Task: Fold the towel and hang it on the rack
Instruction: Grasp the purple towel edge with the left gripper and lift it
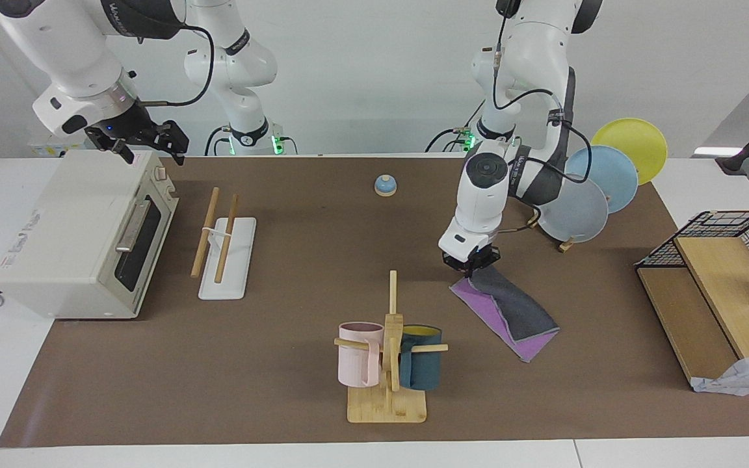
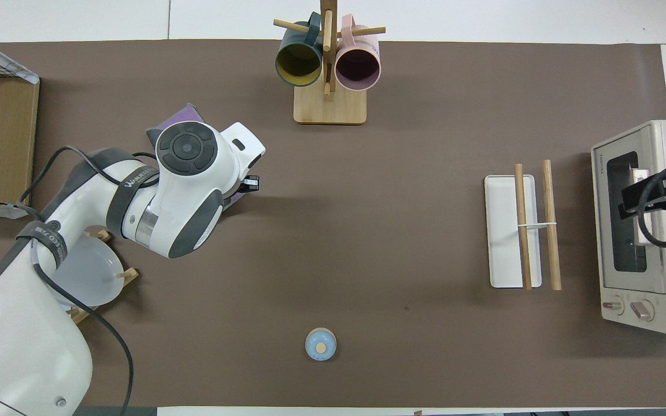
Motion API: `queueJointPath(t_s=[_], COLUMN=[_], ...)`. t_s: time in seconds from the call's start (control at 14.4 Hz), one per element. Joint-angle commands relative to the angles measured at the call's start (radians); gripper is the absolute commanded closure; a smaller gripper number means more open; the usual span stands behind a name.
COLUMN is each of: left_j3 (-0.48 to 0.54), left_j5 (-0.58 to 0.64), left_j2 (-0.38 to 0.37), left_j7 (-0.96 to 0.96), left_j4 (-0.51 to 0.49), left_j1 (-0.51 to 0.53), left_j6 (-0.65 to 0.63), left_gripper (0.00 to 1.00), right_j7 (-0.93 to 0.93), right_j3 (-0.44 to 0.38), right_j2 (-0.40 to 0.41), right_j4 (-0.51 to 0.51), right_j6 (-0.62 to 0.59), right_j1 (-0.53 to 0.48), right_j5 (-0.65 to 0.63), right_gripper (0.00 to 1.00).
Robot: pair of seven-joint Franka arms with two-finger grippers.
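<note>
Here the left gripper (image 1: 472, 268) pinches the corner of the towel (image 1: 508, 313) that lies nearest the robots, lifting it slightly off the brown mat (image 1: 296, 273). The towel is partly folded, its dark grey face laid over the purple one, toward the left arm's end of the table, beside the mug tree (image 1: 389, 354) with 2 mugs. The rack (image 1: 225, 244) sits well apart, in front of the toaster oven (image 1: 82, 237). The right gripper (image 1: 144, 144) waits over that oven, wide open.
</note>
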Motion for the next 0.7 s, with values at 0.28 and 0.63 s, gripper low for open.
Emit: queueJointPath(t_s=[0.28,0.63], left_j3=[0.002,0.002], left_j5=[-0.269,-0.533], left_j2=[-0.079,-0.139], left_j7=[0.225,0.345], left_j4=[-0.014,-0.222], left_j1=[0.163,0.284], left_j6=[-0.079,0.122], left_gripper=[0.0,0.0], right_j7=[-0.02,-0.02], right_j3=[0.004,0.004], right_j2=[-0.024,-0.024], right_j4=[-0.027,-0.027], right_j6=[0.002,0.002], right_j1=[-0.006,-0.007], right_j5=[0.018,0.038], right_gripper=[0.0,0.0])
